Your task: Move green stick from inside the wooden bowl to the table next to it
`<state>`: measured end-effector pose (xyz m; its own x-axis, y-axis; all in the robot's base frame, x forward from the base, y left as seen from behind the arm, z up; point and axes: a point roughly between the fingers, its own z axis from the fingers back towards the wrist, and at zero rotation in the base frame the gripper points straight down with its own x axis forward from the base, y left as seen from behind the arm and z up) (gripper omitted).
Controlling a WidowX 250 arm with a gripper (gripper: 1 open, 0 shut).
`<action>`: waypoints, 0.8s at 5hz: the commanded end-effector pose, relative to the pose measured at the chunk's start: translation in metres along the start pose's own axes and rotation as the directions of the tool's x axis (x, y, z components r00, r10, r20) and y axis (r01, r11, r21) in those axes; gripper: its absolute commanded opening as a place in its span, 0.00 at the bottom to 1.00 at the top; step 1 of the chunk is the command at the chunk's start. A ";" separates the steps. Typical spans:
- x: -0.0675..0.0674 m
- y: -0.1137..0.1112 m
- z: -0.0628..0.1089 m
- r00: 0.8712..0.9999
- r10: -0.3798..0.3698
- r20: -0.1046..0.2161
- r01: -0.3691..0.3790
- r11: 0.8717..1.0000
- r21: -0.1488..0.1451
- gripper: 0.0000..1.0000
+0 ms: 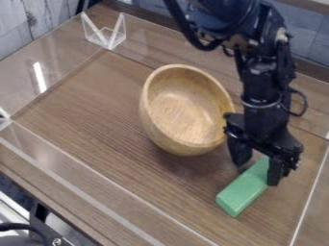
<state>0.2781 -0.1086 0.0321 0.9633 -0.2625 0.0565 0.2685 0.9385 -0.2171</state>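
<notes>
The green stick (244, 195) lies on the worktop (90, 125) just beside the wooden bowl (184, 110); the tool (265, 173) stands spread wide, gripping nothing. Release looks done; next, lift clear.

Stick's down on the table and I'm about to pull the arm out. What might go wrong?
1. The open gripper straddles the green stick's upper end; a slanted retreat may drag it.
2. The wooden bowl sits close beside the fingers, so swinging that way could knock it.
3. The stick lies near the table's clear wall.
</notes>
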 end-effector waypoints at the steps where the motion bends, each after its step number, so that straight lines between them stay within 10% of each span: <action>1: 0.006 -0.001 0.015 0.998 -0.041 0.053 0.042 0.999 -0.017 1.00; 4: 0.022 0.035 0.009 0.996 0.010 0.089 -0.008 1.000 -0.022 1.00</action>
<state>0.3028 -0.0810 0.0263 0.9675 -0.2291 0.1075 0.2492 0.9364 -0.2472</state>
